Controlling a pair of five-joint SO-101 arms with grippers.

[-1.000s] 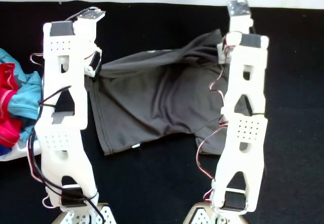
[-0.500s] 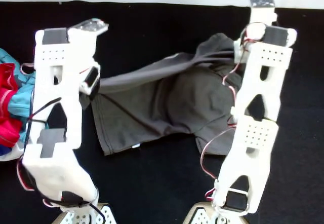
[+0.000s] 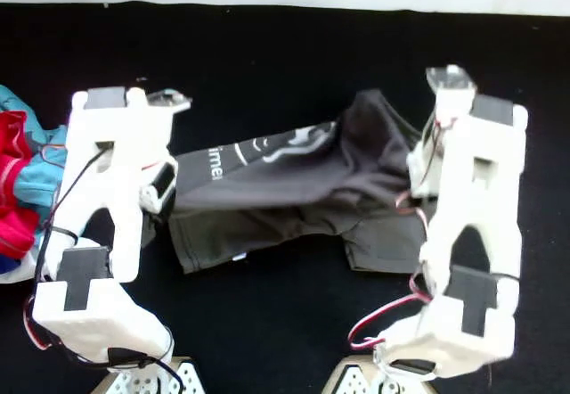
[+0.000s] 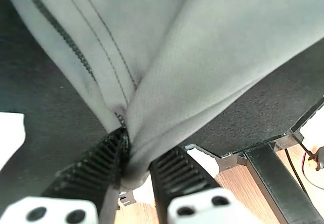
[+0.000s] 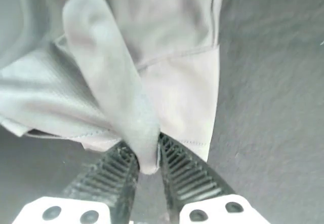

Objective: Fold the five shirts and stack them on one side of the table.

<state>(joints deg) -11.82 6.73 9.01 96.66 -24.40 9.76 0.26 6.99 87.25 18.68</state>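
Stage: early, I judged | grey shirt mid-fold, centre frame | left gripper and right gripper pinched its edges | coloured pile, left edge, apparently unfolded

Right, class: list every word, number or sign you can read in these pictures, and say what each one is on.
On the grey shirt, white print: cut off by the fold, the letters "ime" can be read.
At the shirt's hem, a small white tag: too small to read.
No other text can be made out.
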